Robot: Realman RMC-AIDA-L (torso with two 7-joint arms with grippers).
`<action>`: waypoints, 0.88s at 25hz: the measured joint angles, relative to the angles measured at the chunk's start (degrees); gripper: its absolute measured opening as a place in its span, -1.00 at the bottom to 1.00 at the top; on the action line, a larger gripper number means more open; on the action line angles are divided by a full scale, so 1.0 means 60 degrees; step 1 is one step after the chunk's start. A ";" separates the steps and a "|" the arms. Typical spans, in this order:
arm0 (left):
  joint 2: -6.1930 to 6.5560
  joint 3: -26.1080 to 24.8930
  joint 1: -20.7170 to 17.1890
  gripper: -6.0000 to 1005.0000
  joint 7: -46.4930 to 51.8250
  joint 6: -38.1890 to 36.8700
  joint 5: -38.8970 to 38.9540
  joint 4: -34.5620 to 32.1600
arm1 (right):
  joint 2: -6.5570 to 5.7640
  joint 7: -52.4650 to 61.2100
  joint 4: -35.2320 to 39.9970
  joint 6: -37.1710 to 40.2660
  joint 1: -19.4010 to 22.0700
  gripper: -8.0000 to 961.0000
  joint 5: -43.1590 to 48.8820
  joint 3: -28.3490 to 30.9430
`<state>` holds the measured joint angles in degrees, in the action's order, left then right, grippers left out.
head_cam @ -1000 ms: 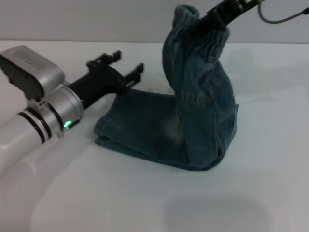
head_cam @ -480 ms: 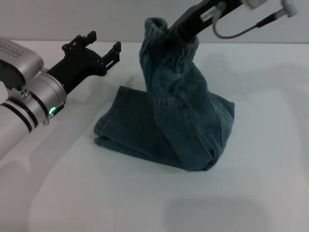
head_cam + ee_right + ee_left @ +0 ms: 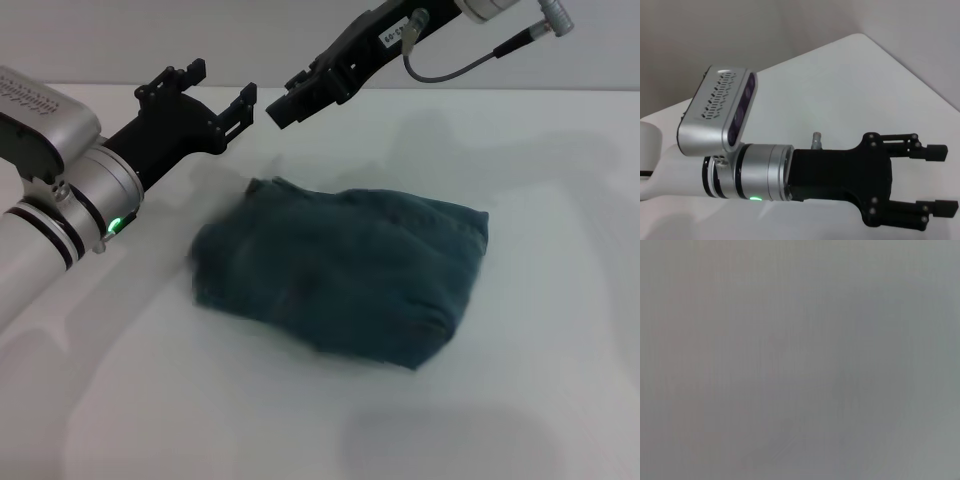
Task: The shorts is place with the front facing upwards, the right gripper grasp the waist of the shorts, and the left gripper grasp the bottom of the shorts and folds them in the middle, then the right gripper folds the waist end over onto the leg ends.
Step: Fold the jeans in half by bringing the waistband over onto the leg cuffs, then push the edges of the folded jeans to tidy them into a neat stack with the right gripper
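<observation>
The blue denim shorts [image 3: 340,265] lie as a folded bundle on the white table [image 3: 540,380], the upper layer lying over the lower one. I cannot tell the waist from the leg ends in the bundle. My right gripper [image 3: 286,100] hangs above and behind the bundle's far left corner, open and holding nothing. My left gripper [image 3: 214,90] hovers open just to its left, above the table and clear of the cloth. The right wrist view shows the left gripper [image 3: 940,179] with its jaws spread apart and nothing between them. The left wrist view shows only a plain grey surface.
The right arm's grey cable [image 3: 450,72] loops above the table's far side. The silver left wrist [image 3: 70,205] with its green light reaches in from the near left.
The right gripper let go of the waist it held up. The raised half of the shorts dropped over the lower half. The right gripper moved left; the left gripper barely moved.
</observation>
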<state>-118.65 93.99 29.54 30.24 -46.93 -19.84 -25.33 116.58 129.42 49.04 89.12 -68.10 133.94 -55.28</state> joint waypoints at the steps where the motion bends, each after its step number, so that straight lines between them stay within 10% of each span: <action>1: -0.0004 -0.0001 0.0005 0.42 0.0000 0.0000 0.0000 0.0005 | 0.0016 -0.0048 0.0000 -0.0012 -0.0002 -0.47 0.0000 -0.0001; 6: -0.0003 -0.0007 0.0116 0.42 -0.0002 0.0000 0.0004 0.0134 | 0.0128 -0.0236 -0.0022 0.0015 -0.0043 -0.02 0.0000 -0.0001; 22: 0.0011 -0.0909 0.0335 0.42 -0.0577 -0.0019 0.0024 0.0339 | 0.0039 -0.0081 -0.2017 0.2459 0.0010 -0.01 0.0965 -0.0322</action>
<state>-118.59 88.53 31.55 26.78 -47.04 -19.70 -23.29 116.82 128.94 36.94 103.87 -68.04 139.73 -57.21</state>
